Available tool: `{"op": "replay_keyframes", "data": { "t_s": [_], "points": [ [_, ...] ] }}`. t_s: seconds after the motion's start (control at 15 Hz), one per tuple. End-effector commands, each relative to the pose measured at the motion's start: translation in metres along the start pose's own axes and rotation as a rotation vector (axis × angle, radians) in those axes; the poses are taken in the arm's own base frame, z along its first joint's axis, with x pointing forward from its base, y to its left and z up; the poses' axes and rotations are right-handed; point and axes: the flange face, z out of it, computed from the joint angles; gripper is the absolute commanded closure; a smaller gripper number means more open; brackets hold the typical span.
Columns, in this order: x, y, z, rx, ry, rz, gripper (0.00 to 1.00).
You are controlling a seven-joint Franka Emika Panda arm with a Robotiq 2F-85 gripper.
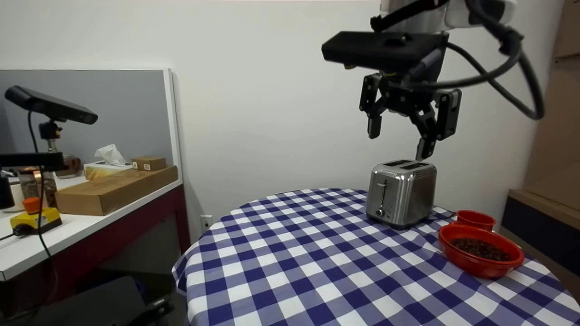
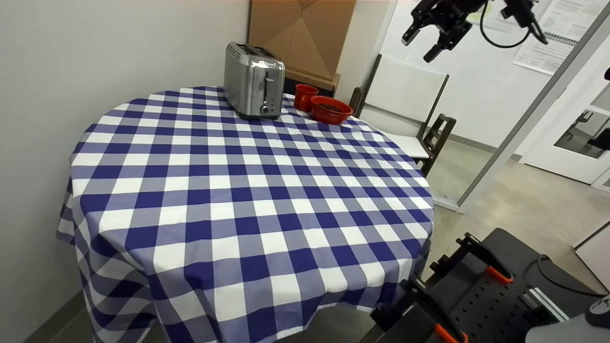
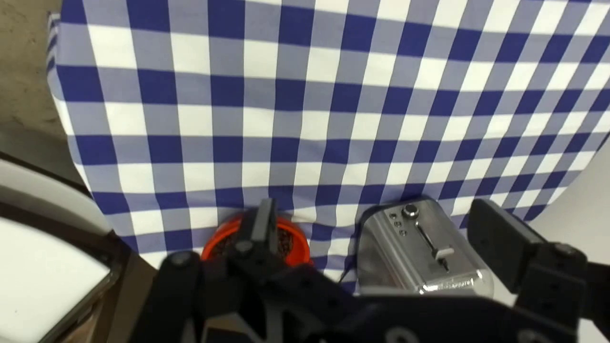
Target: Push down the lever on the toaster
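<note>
The silver-grey toaster (image 1: 401,199) stands upright on the checked table and shows in both exterior views (image 2: 251,85). Its lever (image 2: 268,81) is near the top of its slot, above a round dial. In the wrist view the toaster (image 3: 398,252) lies between the two fingers in the picture, with its lever (image 3: 444,253) and dial visible; the gripper's body hides its top. My gripper (image 1: 399,138) is open and empty. It is in the air, higher than the toaster and apart from it; it also shows high up in an exterior view (image 2: 421,45).
A red bowl (image 1: 491,268) with dark bits in it and a red cup (image 1: 476,219) stand beside the toaster. A cord runs from behind the toaster. A wall (image 1: 272,113) is behind the table (image 1: 290,267). A chair (image 2: 405,90) stands past the table edge.
</note>
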Motion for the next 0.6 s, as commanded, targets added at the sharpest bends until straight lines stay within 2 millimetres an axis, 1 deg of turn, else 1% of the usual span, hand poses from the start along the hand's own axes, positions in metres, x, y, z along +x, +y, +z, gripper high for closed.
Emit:
{"op": "replay_keyframes", "data": {
  "t_s": [0.0, 0.13, 0.27, 0.4, 0.53],
  "points": [
    [0.056, -0.030, 0.042, -0.003, 0.083, 0.007, 0.00],
    [0.082, -0.053, 0.061, -0.001, 0.106, -0.021, 0.00],
    [0.108, -0.073, 0.076, -0.017, 0.113, -0.065, 0.00],
    [0.130, -0.087, 0.090, -0.027, 0.125, -0.097, 0.00],
    [0.148, -0.098, 0.101, -0.034, 0.138, -0.123, 0.00]
  ]
}}
